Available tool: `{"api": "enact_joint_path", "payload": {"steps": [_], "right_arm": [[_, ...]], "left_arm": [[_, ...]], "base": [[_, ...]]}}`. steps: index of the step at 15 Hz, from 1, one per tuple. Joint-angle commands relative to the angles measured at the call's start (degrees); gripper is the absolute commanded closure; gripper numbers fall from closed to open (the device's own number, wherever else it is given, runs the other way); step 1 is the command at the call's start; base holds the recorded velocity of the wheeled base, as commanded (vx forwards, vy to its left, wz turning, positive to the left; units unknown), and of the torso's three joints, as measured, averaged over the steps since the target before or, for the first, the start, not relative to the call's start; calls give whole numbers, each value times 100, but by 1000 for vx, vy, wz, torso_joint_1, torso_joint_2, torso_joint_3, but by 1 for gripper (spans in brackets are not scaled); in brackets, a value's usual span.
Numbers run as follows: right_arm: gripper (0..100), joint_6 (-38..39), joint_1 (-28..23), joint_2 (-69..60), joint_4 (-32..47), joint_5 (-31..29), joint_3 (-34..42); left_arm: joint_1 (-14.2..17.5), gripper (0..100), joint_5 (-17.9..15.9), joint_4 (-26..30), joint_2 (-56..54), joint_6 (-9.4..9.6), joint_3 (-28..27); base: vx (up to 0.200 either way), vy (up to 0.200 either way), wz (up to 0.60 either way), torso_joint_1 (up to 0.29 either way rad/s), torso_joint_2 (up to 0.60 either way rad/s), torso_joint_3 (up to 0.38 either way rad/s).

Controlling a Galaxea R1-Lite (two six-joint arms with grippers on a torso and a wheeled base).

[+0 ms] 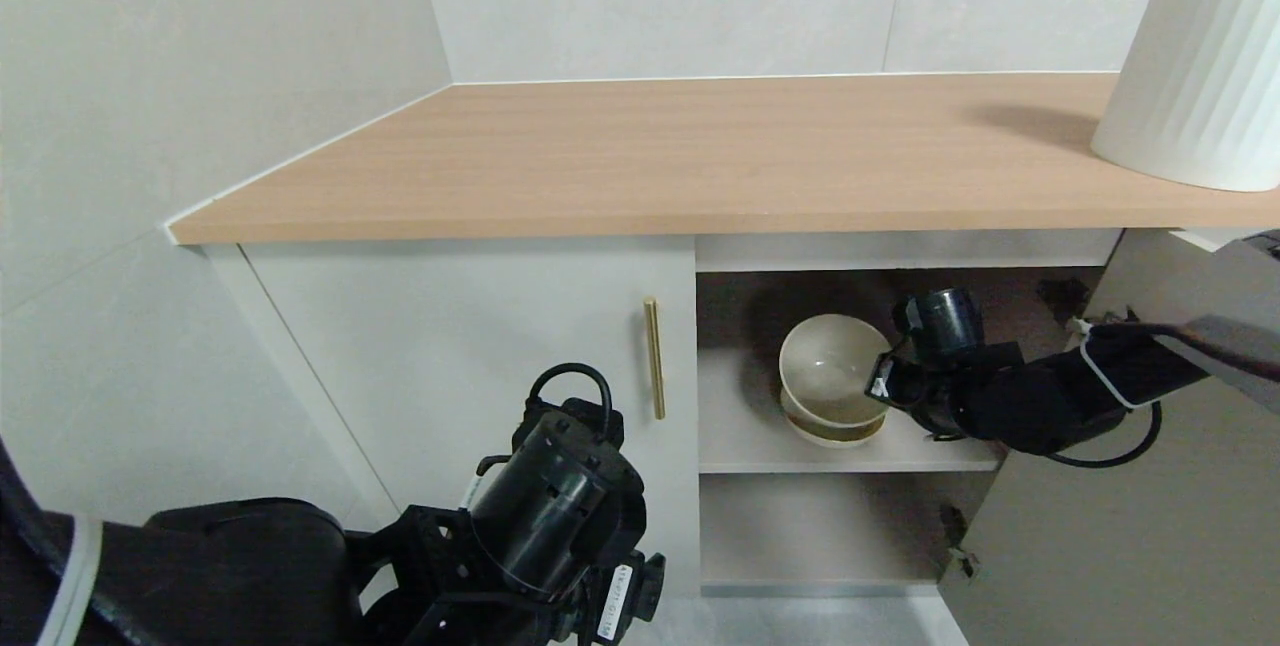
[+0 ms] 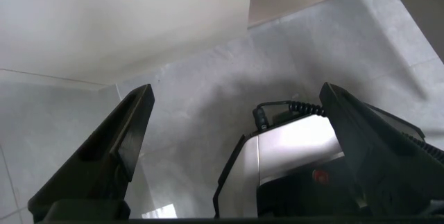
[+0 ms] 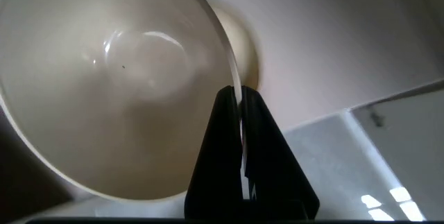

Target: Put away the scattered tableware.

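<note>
Cabinet shelf (image 1: 760, 448) carries a cream dish (image 1: 832, 435) — wooden countertop (image 1: 650, 156) bears a white ribbed vessel (image 1: 1200, 66)

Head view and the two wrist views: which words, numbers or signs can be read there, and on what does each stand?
No text can be read.
white sticker on the left arm's wrist: print too small to read.
white tag on the right arm's wrist: too small to read.
On the bowl, the cabinet door and the countertop: no print seen.
</note>
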Motion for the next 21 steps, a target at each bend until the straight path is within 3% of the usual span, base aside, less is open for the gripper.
{"api": "enact_joint_path", "payload": {"steps": [1,16,17,21], "right_arm": [[100,12,-74,219,4,-63,-163],[100,21,-179,597,-5,-45,-409],[0,21,-179,597,-5,-45,-409],[0,29,-100,571,-14,-1,-391]], "left_arm": [[-1,0,4,-2,9,-3,-1],[8,0,4,-10,18,-12,-1],[8,0,4,-10,18,-12,-1],[17,0,12,-10,9,-21,-10]], "base": [[0,0,0,0,0,0],[0,0,0,0,0,0],[0,0,0,0,0,0],[0,0,0,0,0,0]]}}
